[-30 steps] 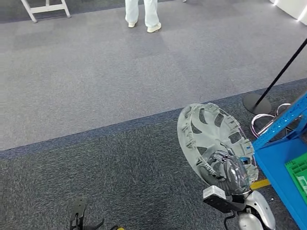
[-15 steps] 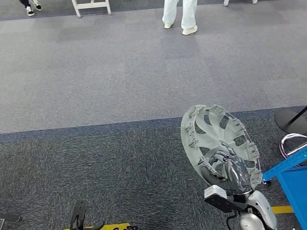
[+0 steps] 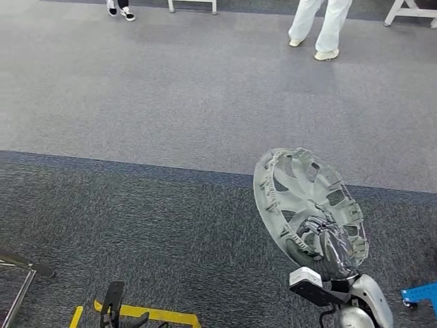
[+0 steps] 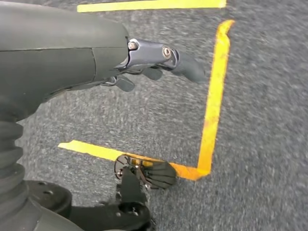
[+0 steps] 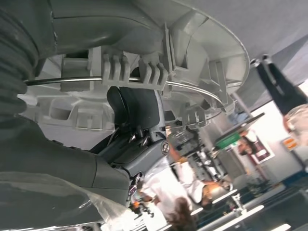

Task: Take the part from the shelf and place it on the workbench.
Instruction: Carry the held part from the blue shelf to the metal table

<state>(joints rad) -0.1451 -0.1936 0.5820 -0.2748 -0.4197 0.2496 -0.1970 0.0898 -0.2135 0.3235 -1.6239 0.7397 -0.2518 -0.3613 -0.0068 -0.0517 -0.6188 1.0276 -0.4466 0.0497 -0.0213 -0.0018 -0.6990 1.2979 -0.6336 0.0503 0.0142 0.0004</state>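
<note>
I have the part (image 3: pixel 308 202), a grey hubcap-like wheel cover, up in my right hand (image 3: pixel 330 247), carried low on the right of the head view with its ribbed inner face turned toward the camera and the disc tilted back over the carpet (image 3: pixel 154 225). I judge it is held by the lower rim so the broad disc stays off the arm and the body while walking, and stays where the head camera can watch it. No workbench is in sight from here, so I take this as the carrying stretch, with the placing not yet begun.

The head view gives me the whole outline of the part but not the grip, since the hand is half hidden under its clear wrap. The right wrist view fills that in: dark fingers (image 5: pixel 134 108) are curled in around the part's rim (image 5: pixel 152 72), beside the clips and the wire ring, closed firmly on it.

My left hand (image 4: pixel 160 60) hangs at my side over yellow floor tape (image 4: pixel 214 96); its fingers lie loosely extended and apart, holding nothing.

A person's white trouser legs (image 3: pixel 322 24) stand far across the floor, well apart from me.
</note>
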